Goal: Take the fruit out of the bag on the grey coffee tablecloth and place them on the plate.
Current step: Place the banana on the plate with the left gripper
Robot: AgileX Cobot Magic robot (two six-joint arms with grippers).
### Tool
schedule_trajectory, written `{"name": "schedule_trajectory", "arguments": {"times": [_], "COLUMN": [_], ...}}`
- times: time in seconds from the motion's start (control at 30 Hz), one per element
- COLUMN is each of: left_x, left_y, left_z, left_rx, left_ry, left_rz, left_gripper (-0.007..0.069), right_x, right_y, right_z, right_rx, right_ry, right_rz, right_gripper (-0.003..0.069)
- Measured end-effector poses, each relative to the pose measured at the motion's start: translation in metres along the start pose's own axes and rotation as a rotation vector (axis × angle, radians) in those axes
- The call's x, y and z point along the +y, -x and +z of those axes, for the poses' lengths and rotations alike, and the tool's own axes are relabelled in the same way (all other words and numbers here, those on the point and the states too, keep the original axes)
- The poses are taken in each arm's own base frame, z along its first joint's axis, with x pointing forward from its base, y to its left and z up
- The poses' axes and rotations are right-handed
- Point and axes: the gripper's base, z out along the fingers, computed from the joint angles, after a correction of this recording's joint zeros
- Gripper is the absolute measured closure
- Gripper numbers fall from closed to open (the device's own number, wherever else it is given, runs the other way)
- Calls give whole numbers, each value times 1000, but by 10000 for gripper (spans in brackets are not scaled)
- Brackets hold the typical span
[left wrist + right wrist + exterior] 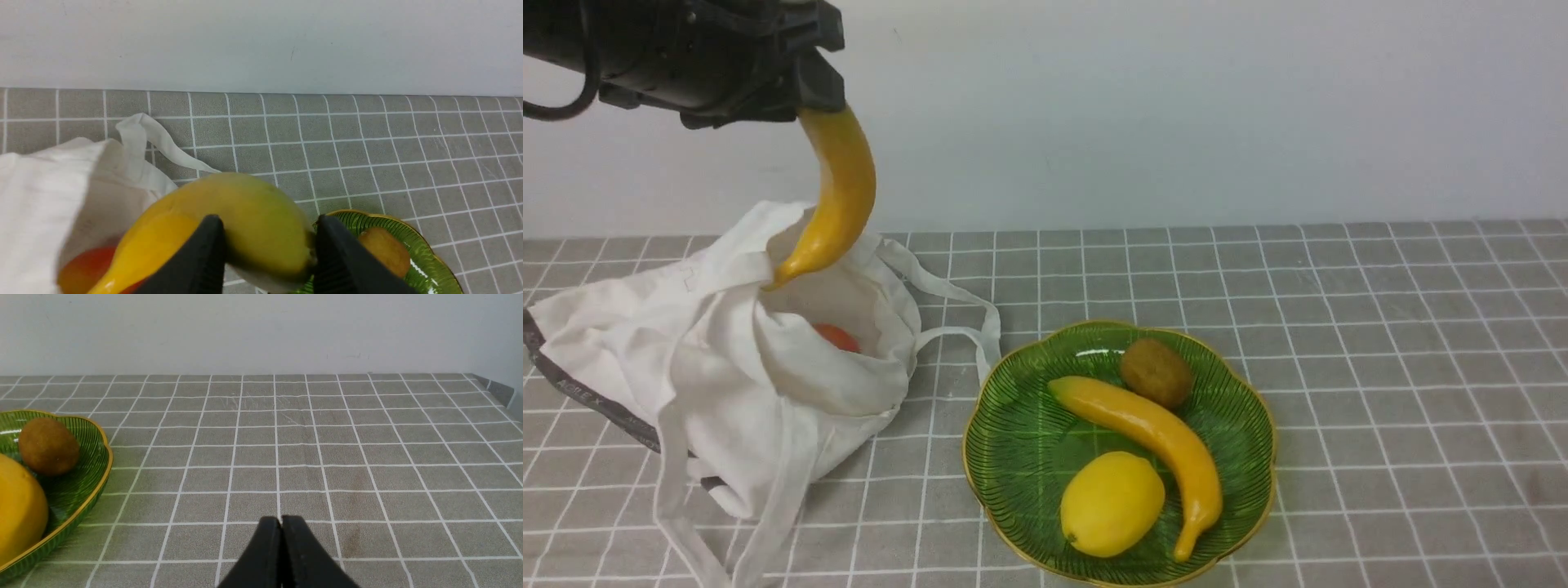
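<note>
Front view shows us our left end effector (818, 102) clamped on a banana (841, 196) hanging over the open bag (711, 367), where a red-orange fruit (837, 336) lies inside. Beside the bag, the plate (1013, 441) holds a second banana (1152, 433), a lemon (1111, 502) and a kiwi (1156, 373). Our right end effector (281, 539) is pinched closed, empty.

Soft, even light; faint shadows; slight glare on the plate (1013, 441).
</note>
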Motion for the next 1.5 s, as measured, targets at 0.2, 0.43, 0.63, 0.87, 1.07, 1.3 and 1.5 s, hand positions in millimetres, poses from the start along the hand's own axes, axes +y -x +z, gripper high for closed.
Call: {"name": "schedule_trajectory", "arguments": {"times": [0.2, 0.43, 0.63, 0.87, 1.07, 1.3, 1.5], "left_x": [5, 11, -31, -92, -114, -126, -123], "left_y": [-10, -29, -33, -57, -73, -86, -87], "left_z": [17, 46, 44, 52, 84, 117, 129], "left_rx": [125, 317, 333, 366, 361, 378, 370], "left_ry": [3, -35, -372, -636, -629, -663, -654], "left_rz": [80, 50, 53, 236, 247, 125, 78], "left_gripper": [370, 370, 370, 370, 370, 309, 114], "right_x": [0, 0, 0, 0, 0, 0, 0], "right_y": [0, 0, 0, 0, 0, 0, 0], "right_z": [0, 0, 0, 0, 0, 0, 0], "right_rx": [0, 0, 0, 0, 0, 0, 0], "right_ry": [0, 0, 0, 0, 0, 0, 0], "right_rz": [0, 0, 0, 0, 0, 0, 0], "right_gripper": [675, 675, 675, 675, 675, 675, 675]}}
